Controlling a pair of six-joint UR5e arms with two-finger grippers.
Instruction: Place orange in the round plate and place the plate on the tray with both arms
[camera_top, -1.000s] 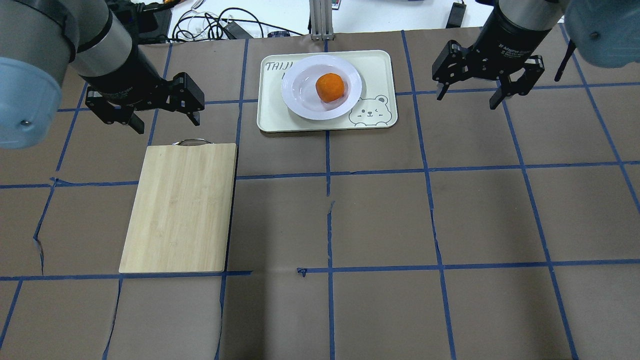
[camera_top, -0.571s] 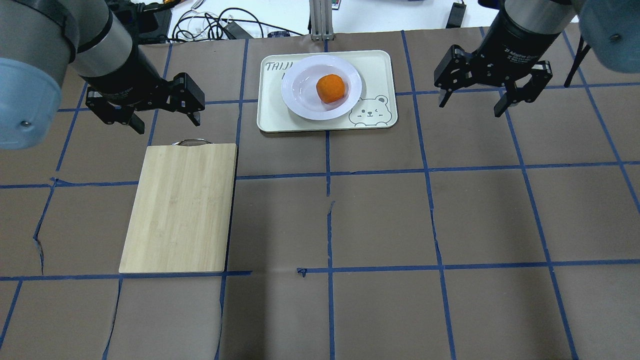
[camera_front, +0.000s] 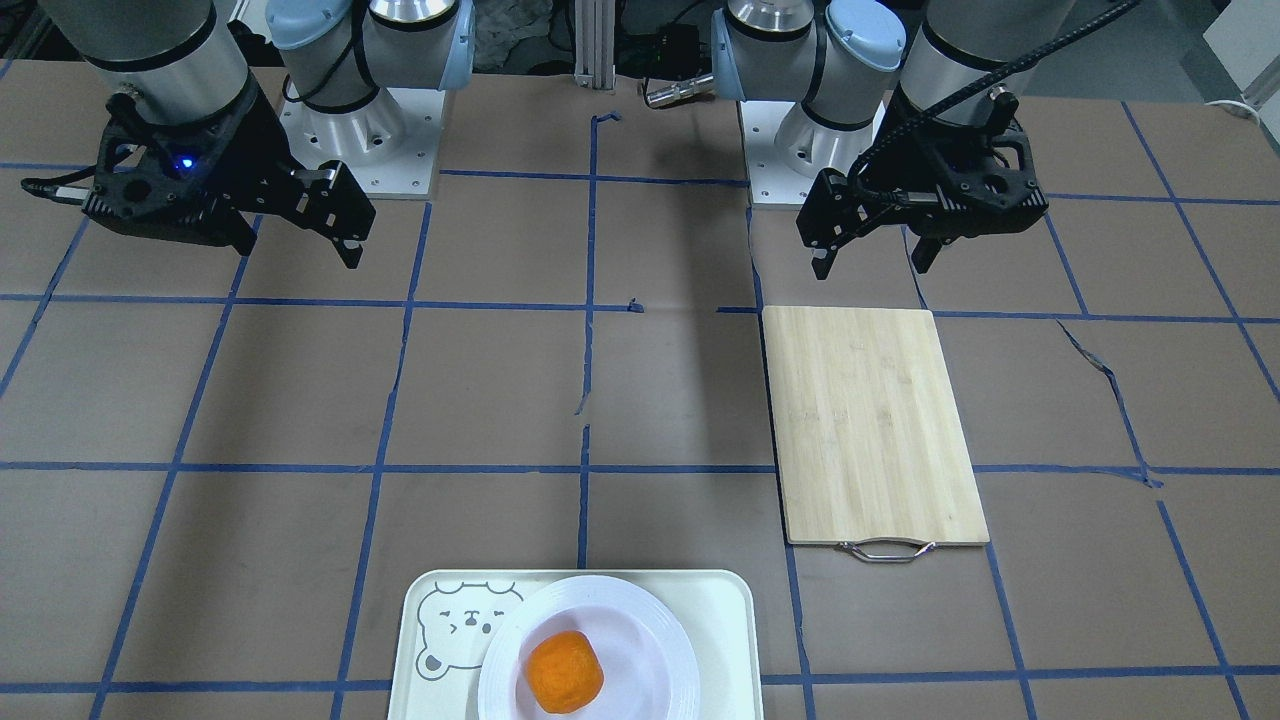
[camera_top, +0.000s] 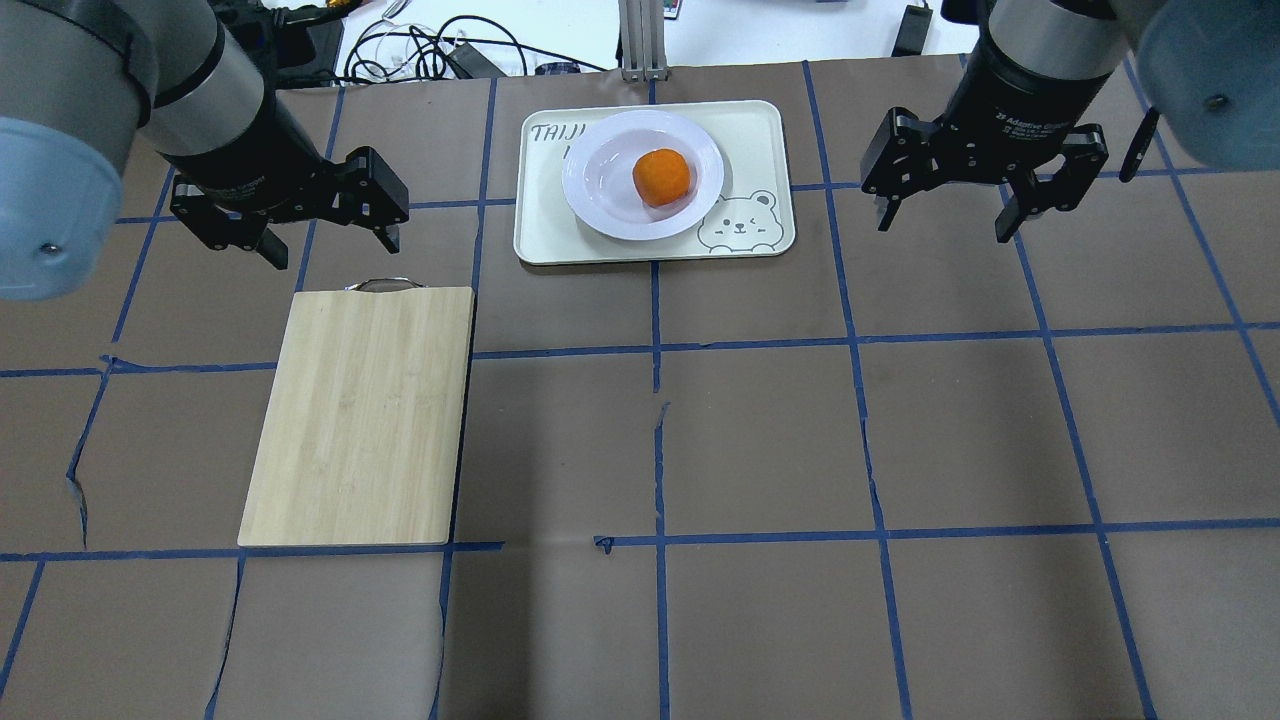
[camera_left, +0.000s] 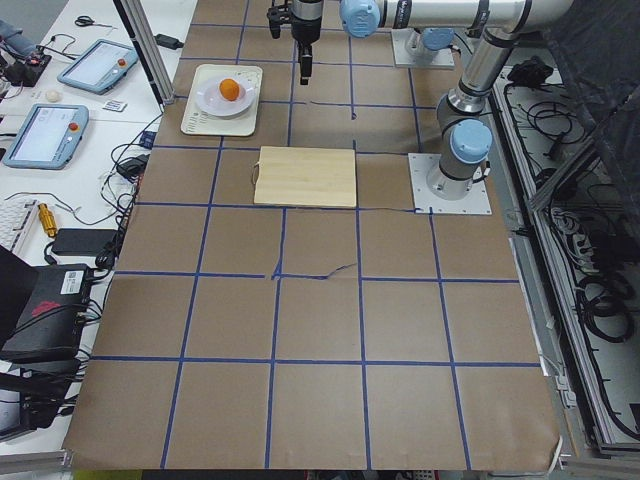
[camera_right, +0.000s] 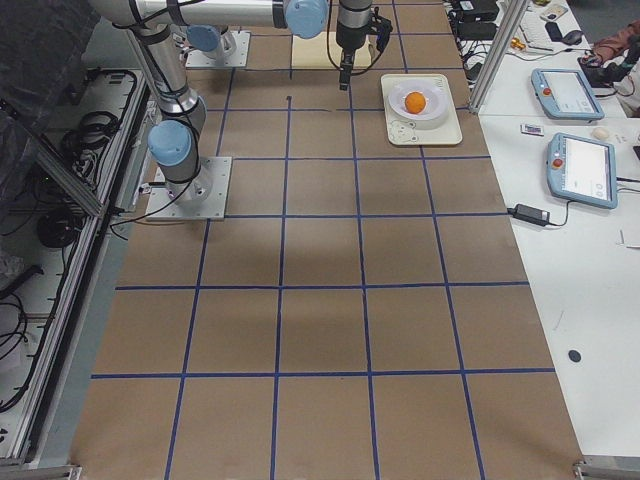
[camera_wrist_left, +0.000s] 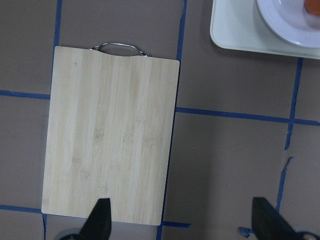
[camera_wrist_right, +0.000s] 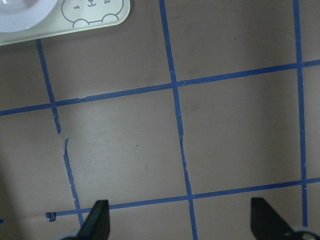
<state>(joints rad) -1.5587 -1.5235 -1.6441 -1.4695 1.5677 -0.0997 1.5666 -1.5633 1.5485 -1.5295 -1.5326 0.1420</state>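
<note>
1 orange (camera_top: 661, 177) in round plate (camera_top: 600, 200) on tray (camera_top: 760, 130), 12 o'clock — apparently delivered | left gripper (camera_top: 335, 250) 10 o'clock; right gripper (camera_top: 943, 228) 2 o'clock | hence both agape, empty

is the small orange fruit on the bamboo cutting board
No, the orange sits in the white round plate on the cream tray.

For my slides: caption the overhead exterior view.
Orange on round plate on bear tray; left pincer and right pincer open, alongside.

Bright, even overhead light, soft broad shadows across the table (camera_top: 760, 440), sharp focus
</note>
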